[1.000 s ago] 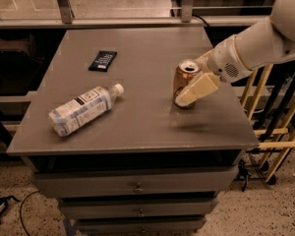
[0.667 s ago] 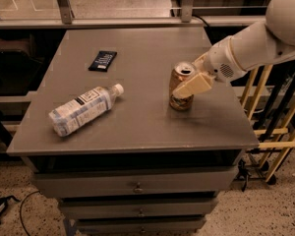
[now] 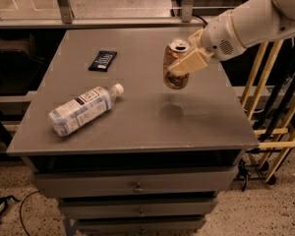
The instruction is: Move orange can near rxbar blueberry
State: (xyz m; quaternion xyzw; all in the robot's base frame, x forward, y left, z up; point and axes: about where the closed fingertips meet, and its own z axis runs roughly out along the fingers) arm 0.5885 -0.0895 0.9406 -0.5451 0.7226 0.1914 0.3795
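The orange can [image 3: 175,75] is upright in the air above the right half of the grey table [image 3: 137,127], its shadow below it. My gripper [image 3: 185,63] comes in from the right and is shut on the can, with one cream finger [image 3: 188,62] across its front. The rxbar blueberry [image 3: 103,60], a flat dark bar with white lettering, lies on the table at the back left, well apart from the can.
A clear plastic water bottle [image 3: 83,108] lies on its side at the front left of the table. Drawers [image 3: 137,186] are under the tabletop. Wooden rails [image 3: 275,127] stand to the right of the table. A metal frame [image 3: 64,4] runs behind it.
The can has been lifted off the table and carried a little to the left, still held by my gripper. The bottle and the bar have not moved.
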